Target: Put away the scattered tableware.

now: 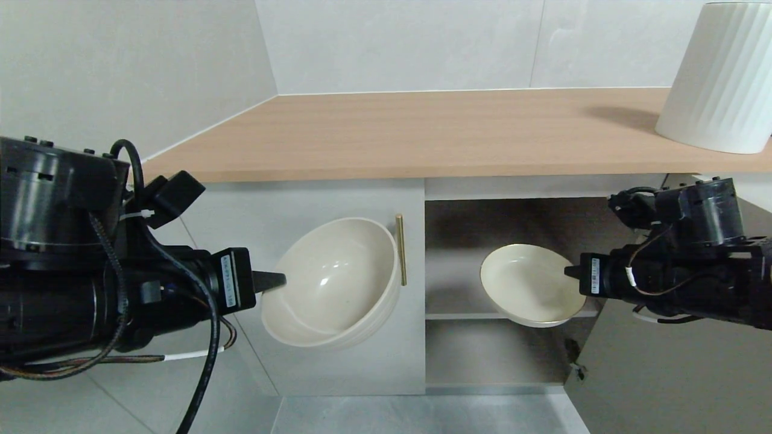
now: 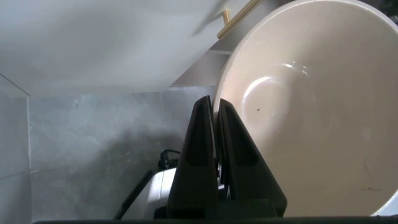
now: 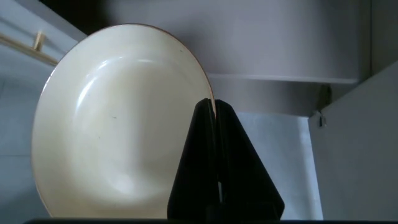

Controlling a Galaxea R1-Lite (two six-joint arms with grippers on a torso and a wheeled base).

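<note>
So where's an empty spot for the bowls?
The countertop is bare from the wall corner to the white ribbed tub. The open cabinet's shelf and the space under it look bare too. It's tight where the right tool holds its bowl at the opening.

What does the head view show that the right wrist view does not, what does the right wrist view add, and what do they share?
Head view, not the right wrist: the wooden counter, a white ribbed shade on it, and the left tool shut on the rim of the big bowl, held before the closed door.
Right wrist view, not the head: a close look at the right tool clamping the rim of the small bowl.
Both: the small bowl, the right tool and the open cupboard's shelf.
</note>
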